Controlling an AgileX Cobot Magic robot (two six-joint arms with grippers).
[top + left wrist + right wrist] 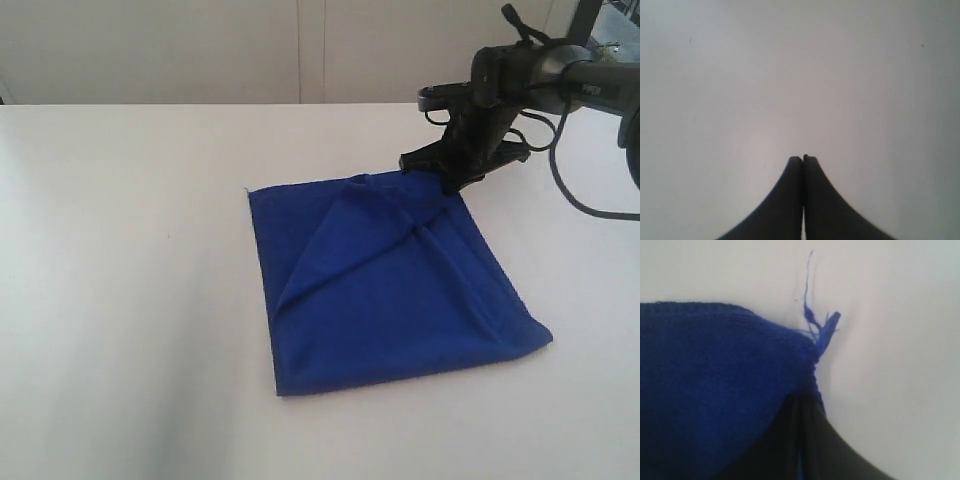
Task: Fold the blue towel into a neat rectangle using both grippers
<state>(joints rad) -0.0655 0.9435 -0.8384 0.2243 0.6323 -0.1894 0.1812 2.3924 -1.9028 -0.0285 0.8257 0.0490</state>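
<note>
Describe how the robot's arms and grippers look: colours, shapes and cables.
The right arm is thick, black and jointed, with a black cable looping beside it. The right gripper is black too. The left gripper shows two black fingers, broad at the base, tapering to narrow tips.

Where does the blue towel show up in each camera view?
Exterior: towel centre-right on the table, far corner at the right gripper.
Left wrist: not in it; just the left gripper over table.
Right wrist: towel close up, corner pinched.
Shared landmark: that pinched corner; the table.
</note>
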